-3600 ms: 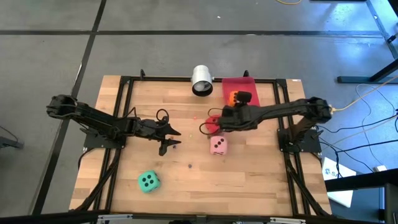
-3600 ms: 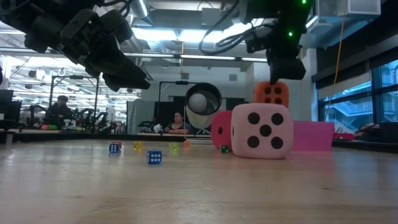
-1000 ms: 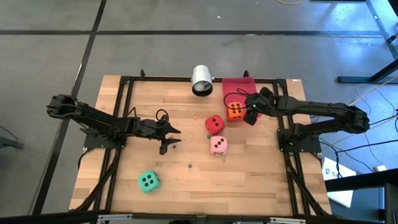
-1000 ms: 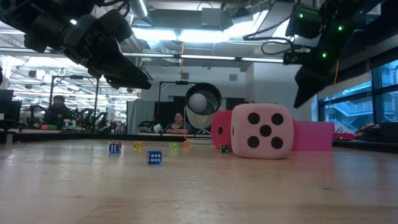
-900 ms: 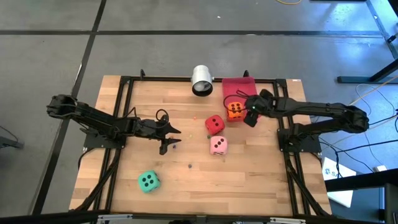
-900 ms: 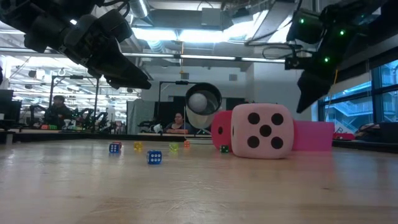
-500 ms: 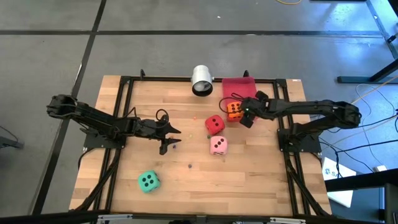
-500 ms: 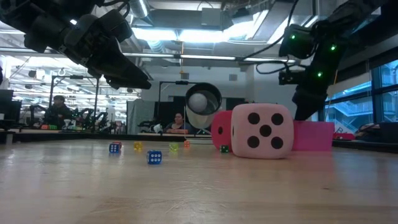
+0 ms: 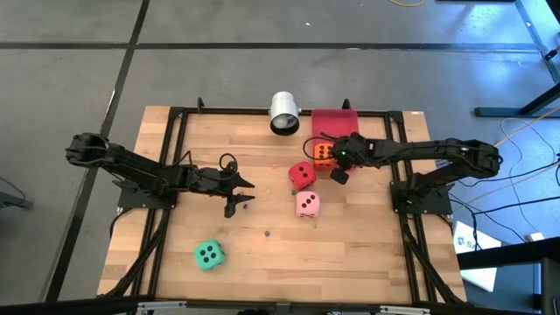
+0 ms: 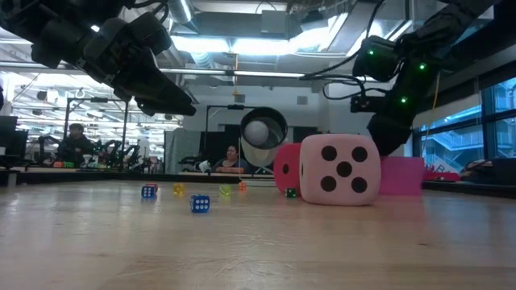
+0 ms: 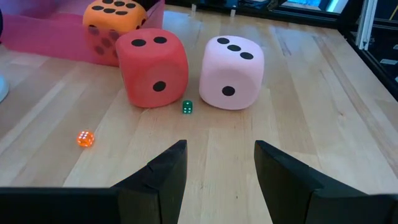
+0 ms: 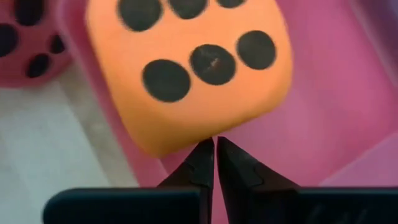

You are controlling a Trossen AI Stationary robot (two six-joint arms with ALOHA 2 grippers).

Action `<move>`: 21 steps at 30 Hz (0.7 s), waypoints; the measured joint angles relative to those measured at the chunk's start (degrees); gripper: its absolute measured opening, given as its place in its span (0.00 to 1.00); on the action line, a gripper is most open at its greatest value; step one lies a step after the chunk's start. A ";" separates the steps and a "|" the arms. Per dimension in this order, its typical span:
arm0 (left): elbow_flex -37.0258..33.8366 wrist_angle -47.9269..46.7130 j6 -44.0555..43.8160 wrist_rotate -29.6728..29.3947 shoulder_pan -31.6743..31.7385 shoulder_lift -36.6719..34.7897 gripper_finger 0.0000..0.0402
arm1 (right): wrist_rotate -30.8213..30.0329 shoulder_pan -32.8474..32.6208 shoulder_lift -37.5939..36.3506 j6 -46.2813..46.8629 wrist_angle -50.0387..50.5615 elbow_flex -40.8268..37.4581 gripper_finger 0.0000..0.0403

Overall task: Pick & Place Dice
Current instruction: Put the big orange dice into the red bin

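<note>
Right gripper [image 12: 214, 163]: fingers pressed together, clenched on nothing, tips just at the lower edge of the orange die [image 12: 189, 68]. Orange die sits in the near-left corner of the red tray [image 9: 337, 121], inside its walls, tilted, a multi-pip face toward the wrist camera; a cube, so no long axis to note. Right arm reaches in from the table's right edge, stretched leftward, wrist low beside the tray.

Red die [image 9: 302, 175] on the wood just off the tray's near-left corner; pink die [image 9: 307, 205] close beside it, nearer the front edge. Green die [image 9: 208, 255] well apart, toward the front-left corner.

Left gripper [image 11: 217, 165]: jaws parted, holding nothing, hovering mid-table, pointed at the red and pink dice. Left arm extends from the left edge
</note>
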State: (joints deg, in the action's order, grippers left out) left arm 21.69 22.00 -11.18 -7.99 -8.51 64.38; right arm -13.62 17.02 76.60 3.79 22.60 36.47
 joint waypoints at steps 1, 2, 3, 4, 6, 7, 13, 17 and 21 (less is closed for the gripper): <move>0.00 0.00 0.00 0.00 0.00 0.00 0.45 | 0.18 -0.03 0.00 -0.02 0.09 0.00 0.05; 0.00 0.00 0.00 0.01 0.00 0.00 0.45 | 0.18 -0.02 0.00 -0.02 0.10 0.00 0.04; 0.00 0.00 0.00 0.02 0.00 0.00 0.45 | 0.18 -0.02 0.00 0.00 0.10 0.00 0.05; 0.00 0.00 0.00 0.02 0.00 0.00 0.45 | 0.16 0.00 -0.04 0.02 0.12 0.00 0.05; 0.00 -0.02 -0.02 0.02 0.00 0.00 0.45 | 0.14 0.00 -0.11 0.00 0.30 0.00 0.05; 0.00 0.00 -0.05 0.02 0.00 0.00 0.45 | -0.17 -0.01 -0.11 0.00 0.67 0.00 0.04; 0.00 -0.02 -0.13 0.01 0.00 0.00 0.45 | -10.29 0.01 -0.11 -0.03 4.35 0.92 0.04; 0.00 -0.02 -0.11 0.00 0.00 0.00 0.45 | -11.97 0.38 -0.11 -3.08 3.53 2.91 0.04; 0.00 -0.02 -0.11 -0.01 0.00 0.00 0.45 | -7.58 1.34 -0.13 -5.72 1.89 3.74 0.04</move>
State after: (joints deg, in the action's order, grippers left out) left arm 21.69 21.98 -11.29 -8.00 -8.51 64.38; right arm -21.20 18.36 76.47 -1.93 24.49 40.21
